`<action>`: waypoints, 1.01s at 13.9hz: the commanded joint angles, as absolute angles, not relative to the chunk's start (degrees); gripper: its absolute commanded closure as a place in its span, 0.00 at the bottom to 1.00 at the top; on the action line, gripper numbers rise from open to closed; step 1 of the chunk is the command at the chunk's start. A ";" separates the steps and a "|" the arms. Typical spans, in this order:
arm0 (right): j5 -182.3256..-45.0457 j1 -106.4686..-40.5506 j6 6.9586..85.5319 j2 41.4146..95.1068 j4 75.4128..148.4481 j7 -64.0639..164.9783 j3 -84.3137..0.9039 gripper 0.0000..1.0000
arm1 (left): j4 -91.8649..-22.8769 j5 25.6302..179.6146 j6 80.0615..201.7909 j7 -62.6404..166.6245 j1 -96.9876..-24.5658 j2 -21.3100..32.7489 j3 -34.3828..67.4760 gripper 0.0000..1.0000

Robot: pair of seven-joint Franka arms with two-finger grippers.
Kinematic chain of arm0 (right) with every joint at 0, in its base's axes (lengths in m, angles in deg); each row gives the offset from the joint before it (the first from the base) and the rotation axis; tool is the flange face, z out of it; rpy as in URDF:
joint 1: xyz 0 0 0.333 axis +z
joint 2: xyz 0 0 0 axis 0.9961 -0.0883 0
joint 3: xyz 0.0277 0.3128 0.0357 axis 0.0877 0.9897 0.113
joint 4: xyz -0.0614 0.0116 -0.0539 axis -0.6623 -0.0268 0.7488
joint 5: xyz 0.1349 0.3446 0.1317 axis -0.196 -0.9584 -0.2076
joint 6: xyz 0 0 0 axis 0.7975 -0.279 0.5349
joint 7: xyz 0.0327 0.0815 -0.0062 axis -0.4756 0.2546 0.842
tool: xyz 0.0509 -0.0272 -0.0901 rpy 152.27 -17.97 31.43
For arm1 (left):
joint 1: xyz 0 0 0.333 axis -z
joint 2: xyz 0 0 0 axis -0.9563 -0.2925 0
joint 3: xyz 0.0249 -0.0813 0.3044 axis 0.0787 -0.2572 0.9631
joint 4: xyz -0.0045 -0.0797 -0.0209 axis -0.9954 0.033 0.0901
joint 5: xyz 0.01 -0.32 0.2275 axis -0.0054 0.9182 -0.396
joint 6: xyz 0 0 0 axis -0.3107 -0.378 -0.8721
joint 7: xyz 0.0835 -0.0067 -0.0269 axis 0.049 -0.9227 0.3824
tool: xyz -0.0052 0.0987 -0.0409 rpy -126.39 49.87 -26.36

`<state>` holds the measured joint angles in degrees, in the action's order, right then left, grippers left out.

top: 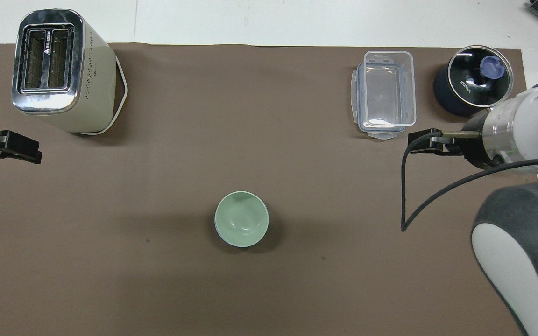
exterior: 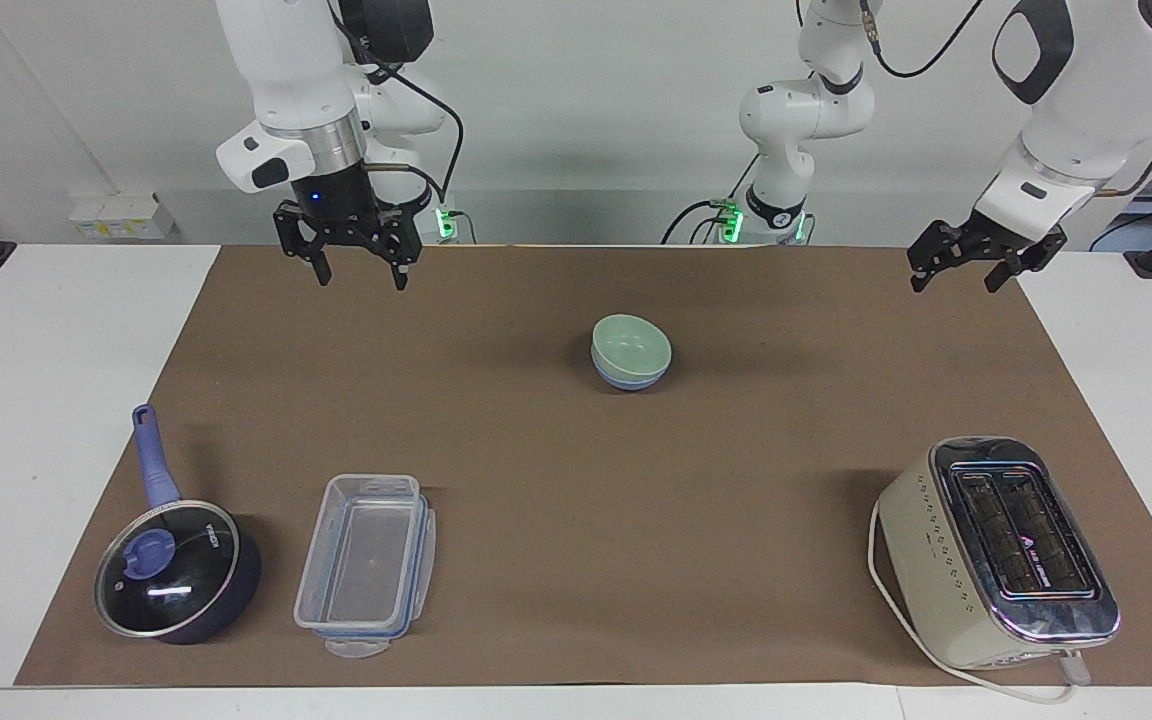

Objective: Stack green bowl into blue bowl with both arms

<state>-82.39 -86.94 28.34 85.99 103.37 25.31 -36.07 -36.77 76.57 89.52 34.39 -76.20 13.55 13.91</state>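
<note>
The green bowl [exterior: 632, 343] sits nested inside the blue bowl [exterior: 624, 380] in the middle of the brown mat, upright. In the overhead view the green bowl [top: 241, 225] covers nearly all of the blue one. My right gripper [exterior: 360, 277] is open and empty, raised over the mat, toward the right arm's end and well apart from the bowls. My left gripper [exterior: 955, 279] is open and empty, raised over the mat's corner at the left arm's end. It also shows in the overhead view [top: 26, 150].
A cream toaster [exterior: 996, 550] stands farthest from the robots at the left arm's end. A clear plastic container [exterior: 366, 562] and a dark lidded pot [exterior: 174, 570] with a blue handle stand farthest from the robots at the right arm's end.
</note>
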 commanded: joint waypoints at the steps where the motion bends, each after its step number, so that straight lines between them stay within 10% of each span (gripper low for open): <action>1: -81.60 -87.57 27.26 85.45 102.13 26.81 -35.98 0.00 | -36.06 75.73 88.32 34.35 -76.42 13.41 13.69 0.00; 14: -81.69 -86.25 13.21 84.57 93.27 33.32 -44.77 0.00 | -36.06 75.73 88.32 34.35 -76.42 13.41 13.69 0.00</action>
<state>-82.18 -86.72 17.03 85.77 96.91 32.03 -43.44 -36.77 76.57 89.52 34.39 -76.20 13.55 13.91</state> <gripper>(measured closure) 0.000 0.000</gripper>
